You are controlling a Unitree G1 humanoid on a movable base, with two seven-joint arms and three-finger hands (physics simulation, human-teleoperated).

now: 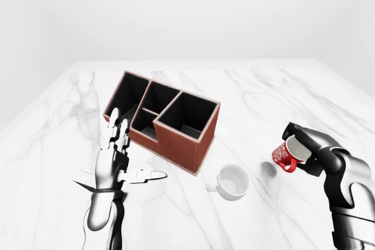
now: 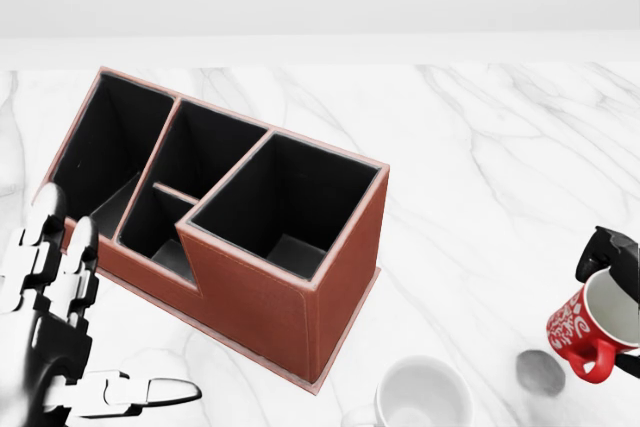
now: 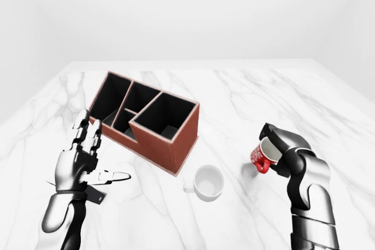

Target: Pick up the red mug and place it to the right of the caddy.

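We have the red mug clamped in the right hand fingers, lifted off the bench, tilted, handle down; caddy lies well to their left, so the drop spot sits between; left hand splayed, holding nothing, farther off.

Red mug with white lettering, white mug, reddish-brown black-lined caddy, grey-veined white marble table.
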